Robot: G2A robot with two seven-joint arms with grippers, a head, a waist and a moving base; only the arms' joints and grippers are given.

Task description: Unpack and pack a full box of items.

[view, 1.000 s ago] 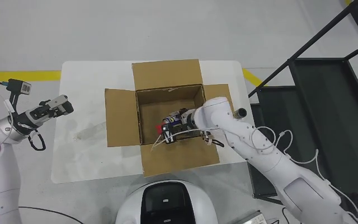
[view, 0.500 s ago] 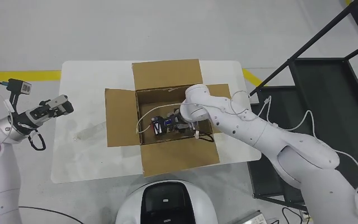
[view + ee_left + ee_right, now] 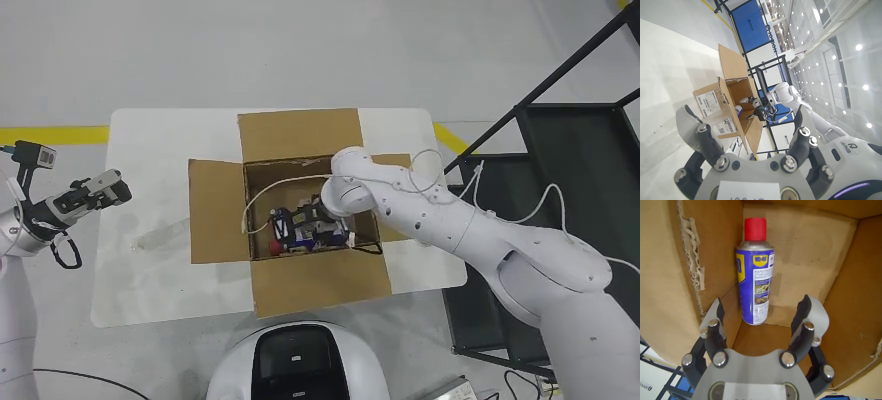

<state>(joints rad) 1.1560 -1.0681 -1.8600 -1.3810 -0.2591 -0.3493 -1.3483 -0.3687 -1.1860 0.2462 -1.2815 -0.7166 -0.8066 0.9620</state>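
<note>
Box (image 3: 215, 210) sits mid-bench (image 3: 150, 290), all 4 flaps open. 1 spray can (image 3: 755, 283), blue body with a red cap, is inside, tucked against a side wall by the box's left near corner. It's the 1 item I can make out in there.

Right gripper (image 3: 762, 300) is down inside the box with jaws apart. The can's base end is just at the fingertips and nothing is clamped. Left gripper (image 3: 743, 113) hangs off the bench's left edge, jaws apart and empty.

Step in hand looks like letting go of the can after packing it. To do it well:
- draw back so the pads come clear of the can
- 1 finger must slip between can and wall, so a small shift off the wall helps
- keep the jaws open, since the can stays in the box
- lift clear of the flaps and the torn cardboard edge.
</note>
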